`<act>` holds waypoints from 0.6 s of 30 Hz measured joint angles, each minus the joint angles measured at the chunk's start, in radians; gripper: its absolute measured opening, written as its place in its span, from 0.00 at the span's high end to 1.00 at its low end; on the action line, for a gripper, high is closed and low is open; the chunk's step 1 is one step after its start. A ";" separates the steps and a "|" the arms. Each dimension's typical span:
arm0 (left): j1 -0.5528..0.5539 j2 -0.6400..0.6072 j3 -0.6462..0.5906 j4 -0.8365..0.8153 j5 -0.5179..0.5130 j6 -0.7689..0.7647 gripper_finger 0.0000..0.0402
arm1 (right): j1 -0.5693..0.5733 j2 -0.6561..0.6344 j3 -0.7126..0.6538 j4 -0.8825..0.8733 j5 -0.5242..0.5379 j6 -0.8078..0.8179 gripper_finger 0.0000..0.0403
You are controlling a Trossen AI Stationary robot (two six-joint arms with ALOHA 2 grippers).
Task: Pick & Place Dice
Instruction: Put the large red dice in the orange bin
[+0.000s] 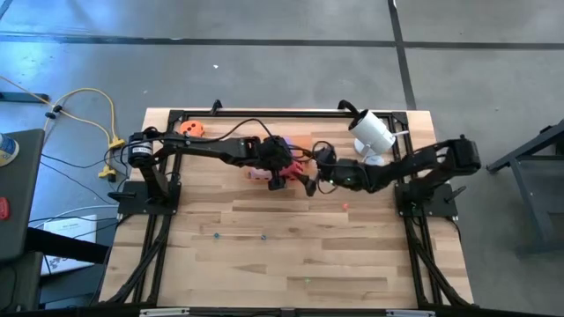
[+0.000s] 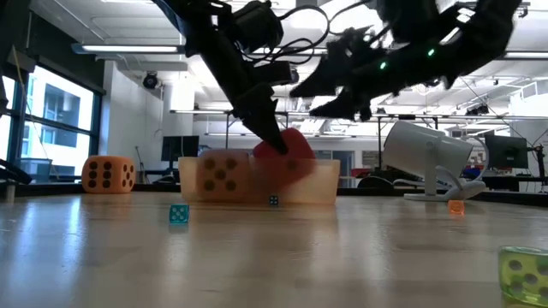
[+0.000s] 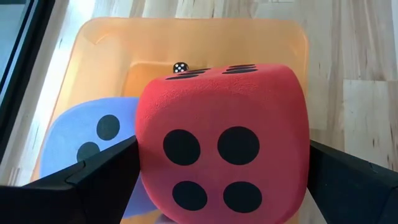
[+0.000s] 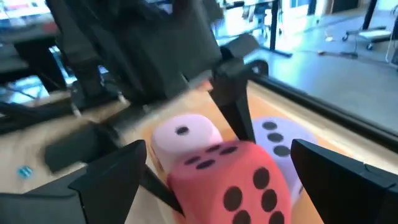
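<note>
Red die in the tray.
My left gripper (image 3: 221, 180) is open around the red die (image 3: 224, 146) in the orange tray (image 3: 87, 43); my right gripper (image 4: 217, 177), fingers apart, waits just beside.

The wooden table (image 1: 291, 255) carries an orange tray (image 2: 325, 184), an orange die (image 1: 191, 128) and a white camera (image 1: 374, 135).

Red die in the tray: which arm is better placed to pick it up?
Left. The left gripper already has its open jaws around the red die in the tray; the right gripper hovers open beside it.
</note>
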 joint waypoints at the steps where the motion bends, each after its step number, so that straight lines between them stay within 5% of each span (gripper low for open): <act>1: 0.000 0.000 0.000 0.005 0.000 0.000 0.01 | -0.012 0.014 0.005 -0.004 -0.017 -0.001 0.02; 18: -0.003 0.003 -0.003 0.019 -0.010 0.018 0.01 | -0.063 0.255 0.124 -0.095 0.070 0.037 0.02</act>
